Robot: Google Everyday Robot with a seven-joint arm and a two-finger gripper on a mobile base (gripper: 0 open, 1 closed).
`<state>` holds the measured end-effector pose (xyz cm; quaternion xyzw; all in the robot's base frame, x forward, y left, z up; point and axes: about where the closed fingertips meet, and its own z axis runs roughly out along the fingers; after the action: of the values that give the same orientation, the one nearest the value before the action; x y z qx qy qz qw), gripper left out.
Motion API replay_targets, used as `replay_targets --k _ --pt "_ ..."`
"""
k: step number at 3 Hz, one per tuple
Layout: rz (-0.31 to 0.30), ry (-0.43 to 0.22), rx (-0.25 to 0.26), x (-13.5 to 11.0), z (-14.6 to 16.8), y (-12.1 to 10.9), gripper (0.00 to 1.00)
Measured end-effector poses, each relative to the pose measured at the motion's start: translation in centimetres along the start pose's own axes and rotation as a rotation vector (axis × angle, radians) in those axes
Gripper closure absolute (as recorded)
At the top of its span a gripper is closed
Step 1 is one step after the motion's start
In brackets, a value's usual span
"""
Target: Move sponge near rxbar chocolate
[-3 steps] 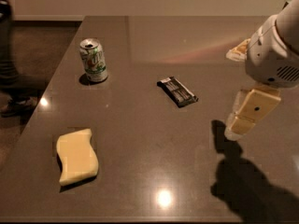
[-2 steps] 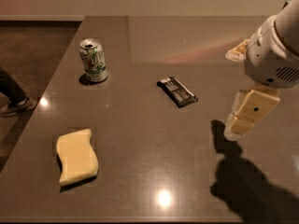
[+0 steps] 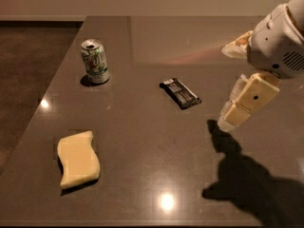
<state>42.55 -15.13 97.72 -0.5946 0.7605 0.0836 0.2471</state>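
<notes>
The pale yellow sponge (image 3: pixel 78 159) lies flat on the dark table (image 3: pixel 142 141) at the front left. The rxbar chocolate (image 3: pixel 180 93), a black-wrapped bar, lies near the table's middle. My gripper (image 3: pixel 229 121) hangs from the white arm at the right, above the table, to the right of the bar and far from the sponge. It holds nothing that I can see.
A green-and-white soda can (image 3: pixel 95 61) stands upright at the back left. The table's left edge runs diagonally, with dark floor (image 3: pixel 28 70) beyond it. The arm's shadow falls on the front right of the table.
A dark shape at the left edge of the view has gone. The gripper has moved slightly left and turned a little; the sponge, bar and can have not moved.
</notes>
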Motion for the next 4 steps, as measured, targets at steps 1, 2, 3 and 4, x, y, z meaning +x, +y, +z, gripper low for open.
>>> replay_targets --k 1,2,3,4 --pt "0.000 -0.078 -0.042 -2.2 0.0 0.3 0.00" --pt "-0.006 -0.123 -0.091 -4.0 0.3 1.0 0.00" --pt "-0.033 -0.129 -0.151 -5.7 1.3 2.7 0.00" --pt "-0.078 -0.079 -0.172 -7.2 3.1 4.6 0.00"
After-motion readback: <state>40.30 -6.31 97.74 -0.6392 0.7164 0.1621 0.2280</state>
